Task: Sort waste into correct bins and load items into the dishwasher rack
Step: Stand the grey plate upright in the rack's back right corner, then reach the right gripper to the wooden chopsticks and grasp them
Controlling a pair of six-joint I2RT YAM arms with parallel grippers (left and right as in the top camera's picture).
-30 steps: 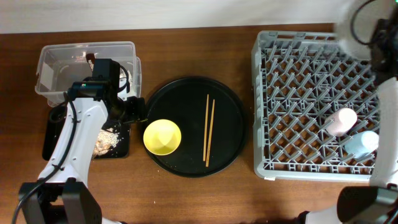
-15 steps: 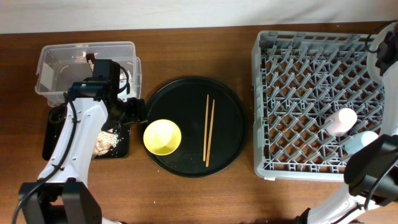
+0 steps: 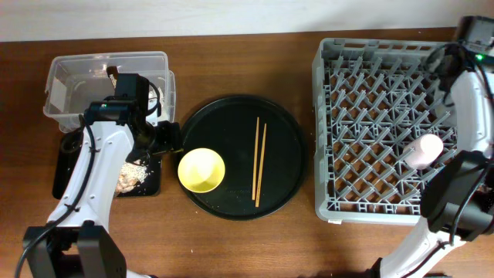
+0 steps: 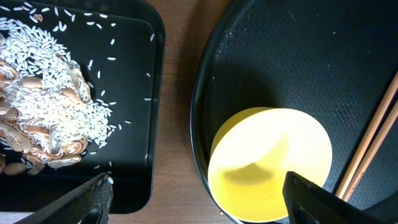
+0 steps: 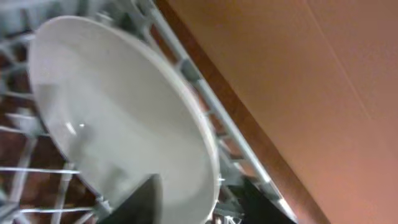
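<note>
A brown wooden table (image 3: 231, 69) runs up to a pale wall; on it, around the middle, a large round black tray (image 3: 224, 123) holds a yellow bowl (image 3: 201, 170) on its near-left part, open side up; two chopsticks (image 3: 259, 162) lie side by side to the right of the bowl, pointing from front to back. To the left, a black rectangular tray (image 3: 65, 177) carries a heap of food scraps (image 3: 133, 174) mixed with rice, loose grains scattered around it. The left gripper (image 4: 199, 196) hangs over the strip of wood between this tray and the round one, just beside the bowl; its jaws are spread wide with nothing between them. Farther back on the left stands a clear tub (image 3: 77, 66), touching the far end of the rectangular tray. On the right sits the grey rack (image 3: 370, 46); a pink cup (image 3: 424, 150) lies among the pegs on its near-right side. At the far right corner the right gripper (image 5: 200, 199) is at a pale plate (image 5: 112, 112) standing on edge against the rack wall; the jaws stand apart on either side of its rim, the picture blurred.
</note>
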